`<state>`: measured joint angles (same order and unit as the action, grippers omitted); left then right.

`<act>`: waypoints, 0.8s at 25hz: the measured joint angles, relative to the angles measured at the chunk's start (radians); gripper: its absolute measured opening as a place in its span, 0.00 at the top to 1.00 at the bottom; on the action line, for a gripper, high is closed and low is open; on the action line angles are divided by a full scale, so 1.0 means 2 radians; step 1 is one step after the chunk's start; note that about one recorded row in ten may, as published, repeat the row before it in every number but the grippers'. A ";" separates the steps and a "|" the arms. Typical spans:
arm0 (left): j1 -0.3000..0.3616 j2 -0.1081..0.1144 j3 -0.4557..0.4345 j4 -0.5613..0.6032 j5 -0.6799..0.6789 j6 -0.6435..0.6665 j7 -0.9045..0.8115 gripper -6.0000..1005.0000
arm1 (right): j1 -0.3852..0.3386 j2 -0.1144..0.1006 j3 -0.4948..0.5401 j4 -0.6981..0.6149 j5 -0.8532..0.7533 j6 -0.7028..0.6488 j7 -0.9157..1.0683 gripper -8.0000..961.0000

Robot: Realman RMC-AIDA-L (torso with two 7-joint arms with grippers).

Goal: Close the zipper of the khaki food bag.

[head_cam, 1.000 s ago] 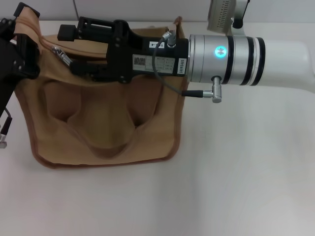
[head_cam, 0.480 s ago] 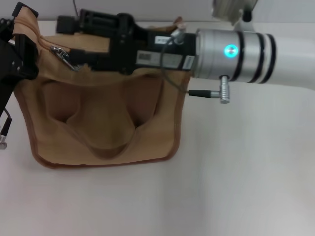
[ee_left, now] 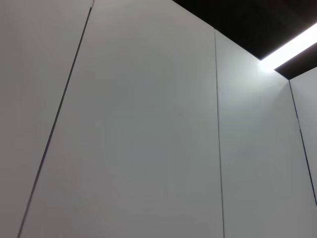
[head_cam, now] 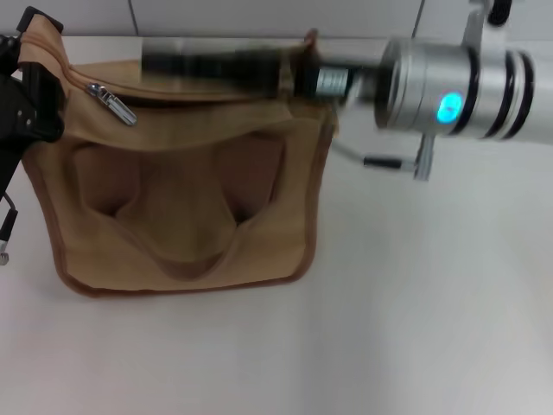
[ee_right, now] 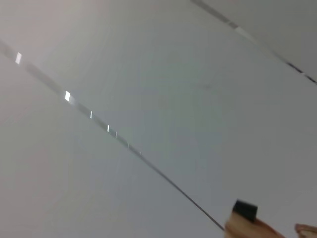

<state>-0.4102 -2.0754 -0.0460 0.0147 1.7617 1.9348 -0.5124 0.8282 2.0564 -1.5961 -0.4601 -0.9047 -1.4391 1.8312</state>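
Zipper (head_cam: 108, 102) left of right jaws (head_cam: 160, 65)

The right arm reaches in level from the right, its gripper (head_cam: 173, 65) a dark blur far out to the left. The left gripper (head_cam: 22, 108) sits at the left edge.

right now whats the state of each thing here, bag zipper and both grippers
khaki food bag: standing upright on the table, handles draped over its front
zipper: mostly open, pull tab near the bag's left end
left gripper: holding the bag's left corner
right gripper: over the bag's top edge, motion-blurred
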 joint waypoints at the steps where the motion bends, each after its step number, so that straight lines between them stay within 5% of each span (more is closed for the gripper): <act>1: 0.000 0.000 0.000 0.000 0.000 0.000 0.000 0.97 | -0.011 0.007 0.000 -0.017 -0.041 0.006 -0.087 0.19; 8: 0.000 0.000 0.000 0.000 -0.001 0.003 -0.005 0.97 | -0.056 0.017 -0.021 -0.047 -0.071 0.047 -0.257 0.19; 20: -0.004 -0.002 0.000 -0.003 0.002 0.010 -0.013 0.97 | -0.047 0.018 -0.040 -0.059 -0.041 0.056 -0.270 0.19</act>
<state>-0.4182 -2.0786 -0.0459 0.0091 1.7653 1.9553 -0.5385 0.7344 2.0918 -1.6764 -0.5778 -0.9870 -1.3263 1.2917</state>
